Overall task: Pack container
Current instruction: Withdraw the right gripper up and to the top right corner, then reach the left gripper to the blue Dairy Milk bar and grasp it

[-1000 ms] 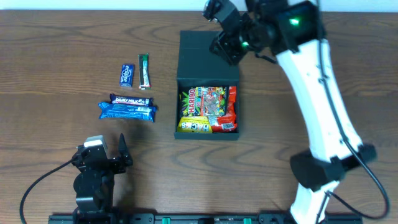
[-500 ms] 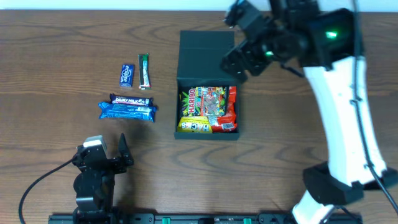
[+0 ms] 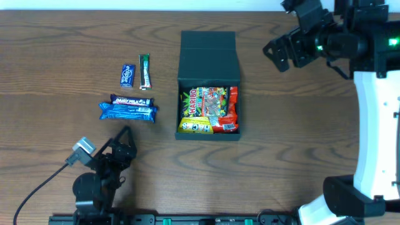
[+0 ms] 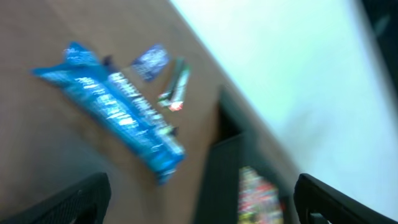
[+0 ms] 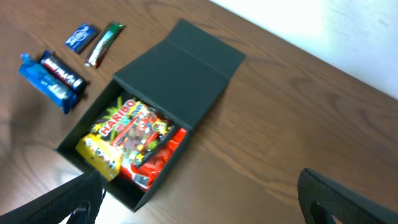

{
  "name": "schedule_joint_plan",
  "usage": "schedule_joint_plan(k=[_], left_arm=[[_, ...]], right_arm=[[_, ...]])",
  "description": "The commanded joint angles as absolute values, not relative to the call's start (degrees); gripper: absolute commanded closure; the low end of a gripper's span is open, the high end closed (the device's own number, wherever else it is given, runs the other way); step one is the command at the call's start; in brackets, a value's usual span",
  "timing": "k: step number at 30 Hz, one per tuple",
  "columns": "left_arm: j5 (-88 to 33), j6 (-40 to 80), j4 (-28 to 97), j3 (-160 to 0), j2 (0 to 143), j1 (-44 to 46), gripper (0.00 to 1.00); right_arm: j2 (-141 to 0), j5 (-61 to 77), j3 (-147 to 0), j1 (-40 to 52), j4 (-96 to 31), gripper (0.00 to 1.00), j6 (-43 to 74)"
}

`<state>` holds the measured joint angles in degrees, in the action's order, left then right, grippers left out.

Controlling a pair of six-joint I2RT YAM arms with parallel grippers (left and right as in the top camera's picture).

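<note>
The dark teal container [image 3: 208, 53] lies in the middle of the table with its flap lid folded back. Colourful snack packets [image 3: 208, 110] fill its open half. My right gripper [image 3: 289, 34] hovers open and empty to the upper right of the lid, clear of the box. Its wrist view looks down on the container [image 5: 177, 81] and the Haribo packet [image 5: 127, 140], with the right gripper [image 5: 202, 202] wide apart. My left gripper [image 3: 124, 142] is open and empty at the lower left. In its blurred wrist view, the left gripper [image 4: 199, 205] frames the container [image 4: 227, 180].
Left of the box lie a small blue packet [image 3: 127, 75], a green stick [image 3: 145, 71], a Dairy Milk bar [image 3: 132, 100] and a long blue packet [image 3: 127, 112]. The long blue packet [image 4: 118, 115] shows blurred in the left wrist view. The table's far edge runs behind the lid.
My right gripper has swung right, away from above the lid, and its jaws have spread wide. My left gripper has tilted and turned toward the snacks and box.
</note>
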<state>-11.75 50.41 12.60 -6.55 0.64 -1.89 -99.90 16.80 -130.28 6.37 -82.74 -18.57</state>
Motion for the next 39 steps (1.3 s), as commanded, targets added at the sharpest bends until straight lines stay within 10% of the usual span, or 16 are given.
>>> schedule_joint_plan(k=[1,12,26,39], left_arm=[[-11.9,57.4,7.9,-6.5,0.3,-2.2,0.05],[-15.8,50.3,6.6,-19.1,19.9,-2.2,0.04],[-7.2,53.3,52.7,-75.7,83.0,-2.2,0.04],[-10.0,65.0,60.6,-80.6,99.0,-2.2,0.05]], right_arm=[[-99.6,20.0,-130.1,2.9,-82.5,0.01,-18.5],[-99.7,35.2,-130.1,-9.8,-81.8,0.01,-23.4],[-100.1,35.2,-130.0,-10.9,-82.6,0.01,-23.4],[-100.1,35.2,-129.9,-10.9,-83.8,0.01,-23.4]])
